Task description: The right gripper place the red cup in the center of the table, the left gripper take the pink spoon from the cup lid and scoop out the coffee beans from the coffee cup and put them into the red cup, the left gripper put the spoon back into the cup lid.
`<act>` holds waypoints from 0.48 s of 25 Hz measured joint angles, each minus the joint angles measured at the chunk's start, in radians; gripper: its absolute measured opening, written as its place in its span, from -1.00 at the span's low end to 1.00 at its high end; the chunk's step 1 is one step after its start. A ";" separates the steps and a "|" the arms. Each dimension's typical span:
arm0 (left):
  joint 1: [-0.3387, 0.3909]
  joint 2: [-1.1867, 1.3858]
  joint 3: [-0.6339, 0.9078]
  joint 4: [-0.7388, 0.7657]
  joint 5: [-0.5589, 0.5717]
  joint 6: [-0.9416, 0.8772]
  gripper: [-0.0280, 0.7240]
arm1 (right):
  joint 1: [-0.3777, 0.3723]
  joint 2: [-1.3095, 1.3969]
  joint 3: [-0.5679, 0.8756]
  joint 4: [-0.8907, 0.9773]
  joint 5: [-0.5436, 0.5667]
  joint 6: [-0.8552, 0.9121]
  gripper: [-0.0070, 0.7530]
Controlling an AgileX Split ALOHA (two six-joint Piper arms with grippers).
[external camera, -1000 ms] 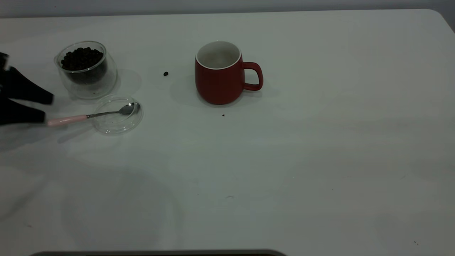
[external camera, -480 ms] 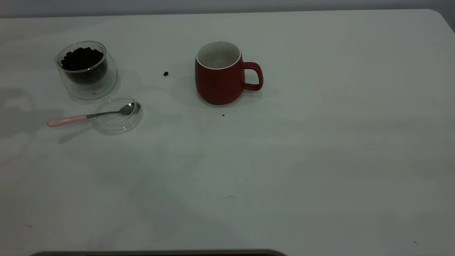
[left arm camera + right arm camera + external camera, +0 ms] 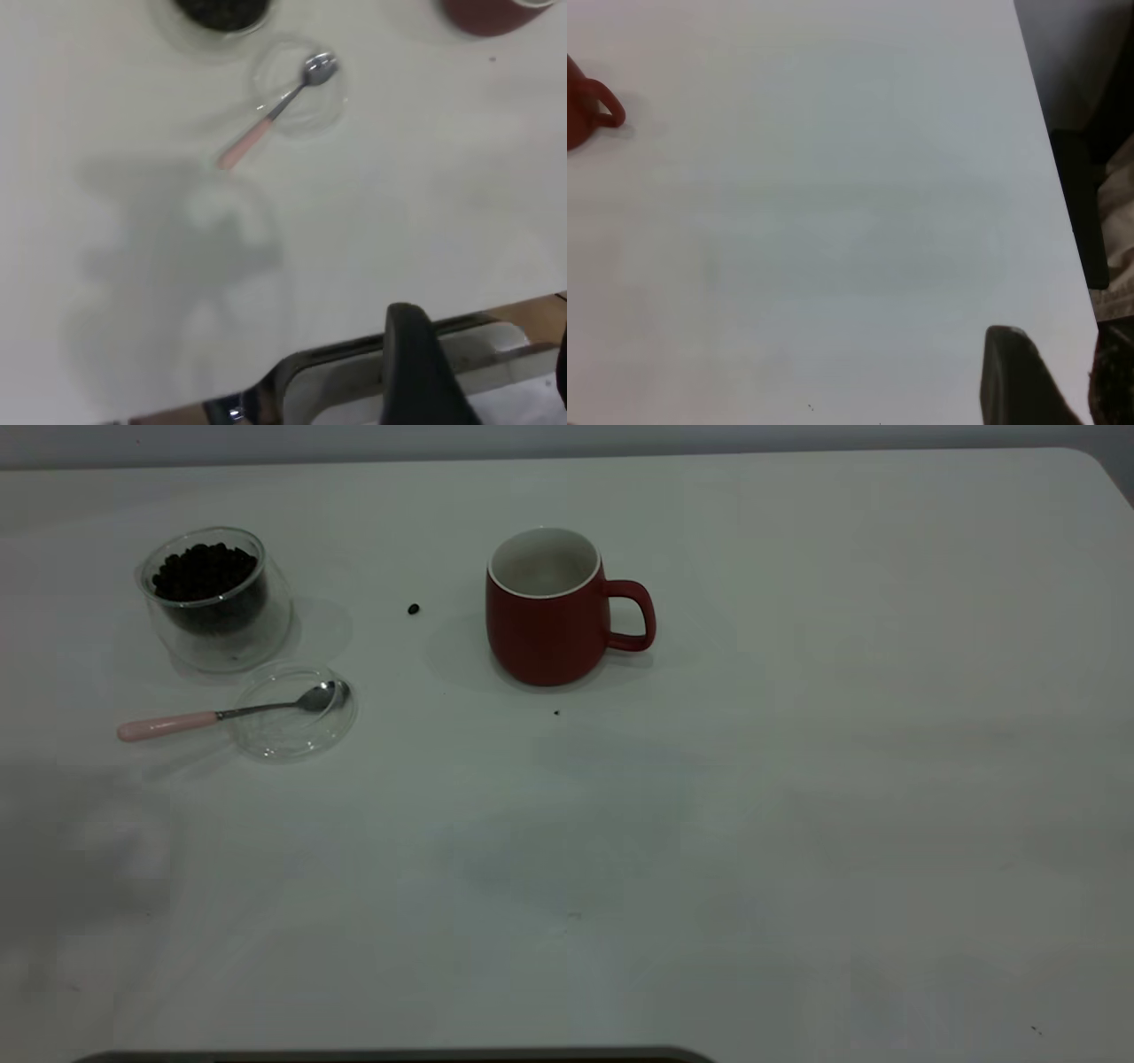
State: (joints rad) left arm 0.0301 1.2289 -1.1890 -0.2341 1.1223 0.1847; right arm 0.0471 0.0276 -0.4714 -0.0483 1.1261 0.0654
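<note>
The red cup point(image 3: 547, 613) stands upright near the table's point(image 3: 797, 797) middle, handle to the right; its inside looks white and bare. The coffee cup point(image 3: 214, 598), full of coffee beans point(image 3: 205, 571), stands at the far left. In front of it the cup lid point(image 3: 294, 710) lies flat, with the pink spoon point(image 3: 177, 724) resting bowl-in-lid and its handle pointing left. Neither gripper shows in the exterior view. In the left wrist view my left gripper point(image 3: 489, 372) is open and empty, high and well back from the spoon point(image 3: 266, 124) and lid point(image 3: 301, 88). My right gripper point(image 3: 1074, 390) is part shut and empty, far from the cup's handle point(image 3: 604, 108).
One stray coffee bean point(image 3: 413, 609) lies on the table between the coffee cup and the red cup. A tiny dark speck point(image 3: 556, 712) lies in front of the red cup. The table's edge and a dark frame point(image 3: 354, 372) show under the left gripper.
My left gripper, open beside the spoon's handle a second ago, has drawn back out of the exterior view. The spoon, lid and cups have not moved.
</note>
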 joint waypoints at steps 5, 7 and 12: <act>-0.017 -0.228 0.205 0.027 0.034 -0.063 0.24 | 0.000 0.000 0.000 0.000 0.000 0.000 -0.35; -0.017 -0.326 0.310 0.033 0.033 -0.069 0.24 | 0.000 0.000 0.000 0.000 0.000 0.000 -0.35; -0.017 -0.598 0.568 0.061 0.014 -0.070 0.24 | 0.000 0.000 0.000 0.000 0.000 0.000 -0.35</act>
State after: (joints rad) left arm 0.0128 0.6307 -0.6206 -0.1733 1.1359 0.1144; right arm 0.0471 0.0276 -0.4714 -0.0483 1.1261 0.0654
